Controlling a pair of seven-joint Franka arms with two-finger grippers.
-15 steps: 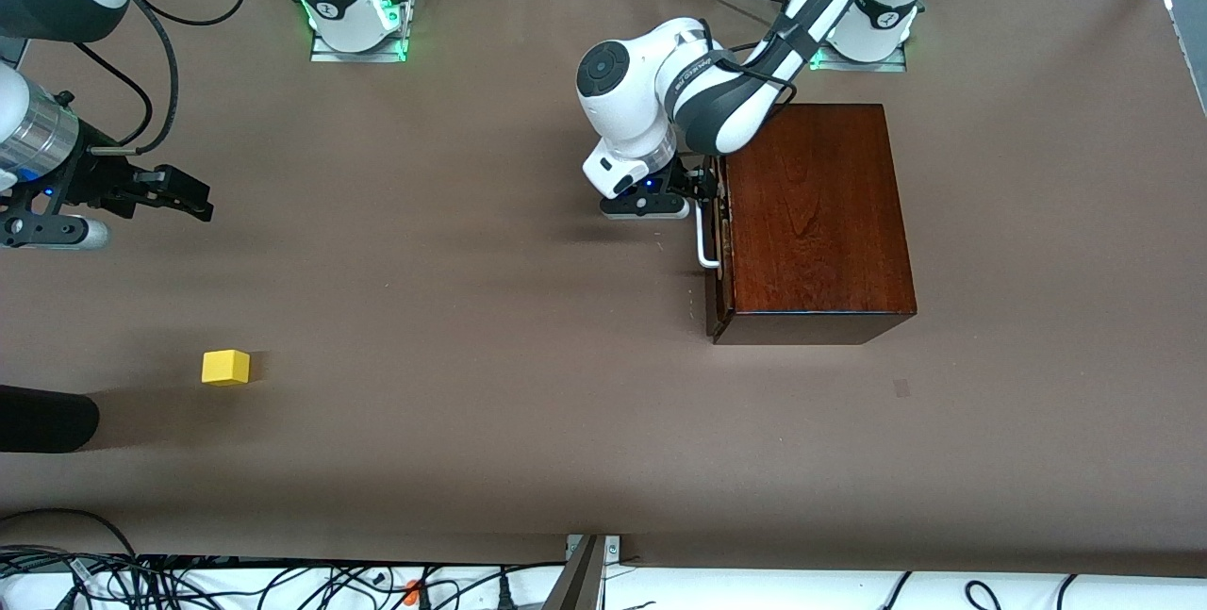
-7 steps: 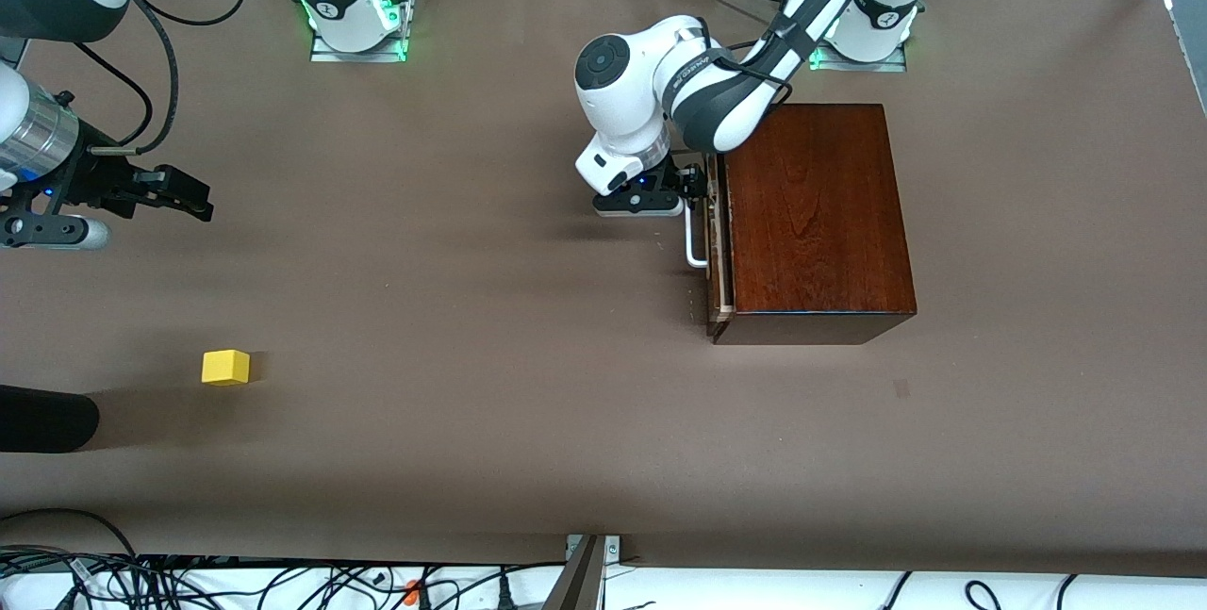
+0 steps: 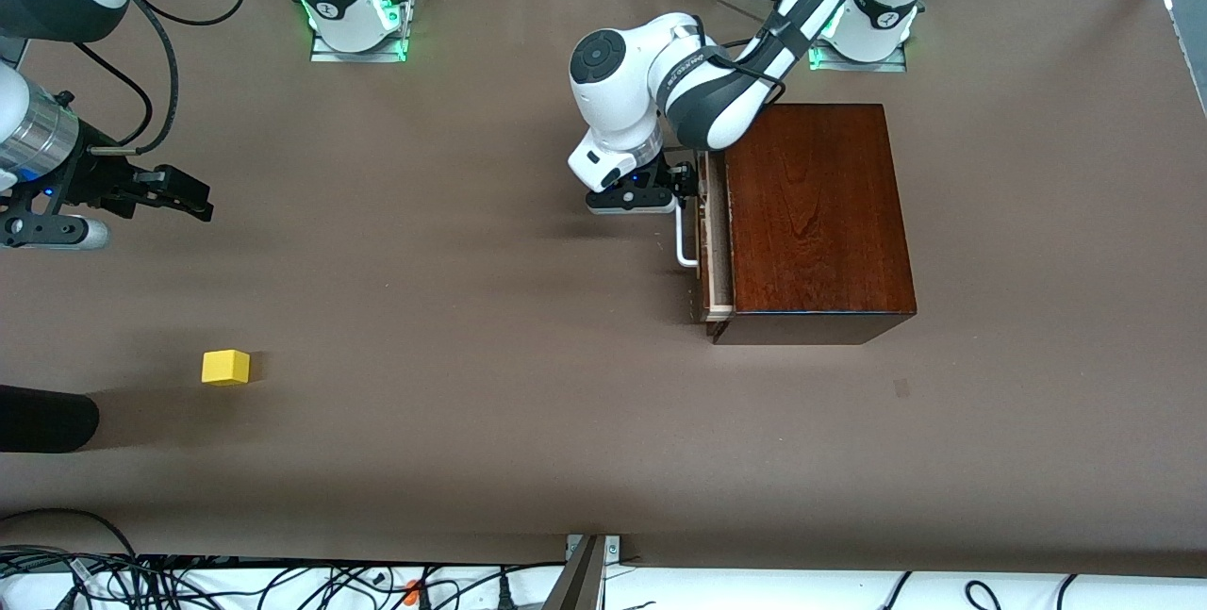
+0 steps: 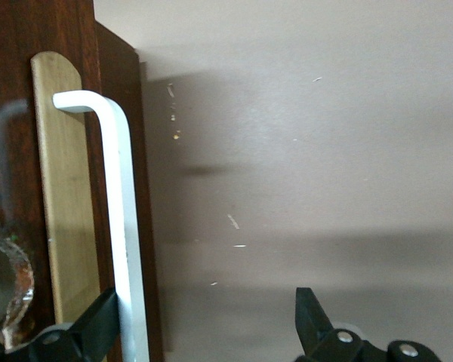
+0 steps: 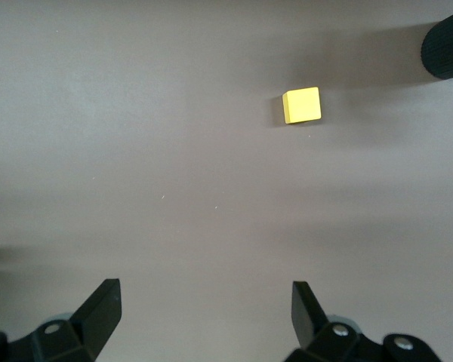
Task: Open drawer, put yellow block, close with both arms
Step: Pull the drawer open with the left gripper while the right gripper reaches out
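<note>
Hooking the white loop handle [image 4: 124,226], the left gripper [image 3: 686,184] sits at the drawer [image 3: 714,247] front, fingers spread wide, one finger [image 4: 98,328] against the handle bar, the other out over bare table; nothing clamped. Drawer slid part way from the mahogany box [image 3: 816,214], pale-wood edge showing beside the gripper. Right gripper [image 3: 179,195] waits aloft at the right arm's end of the table, fingers released, empty. Yellow block [image 3: 225,368] rests on the table [image 3: 471,327] well apart from it, out ahead of its spread fingertips.
</note>
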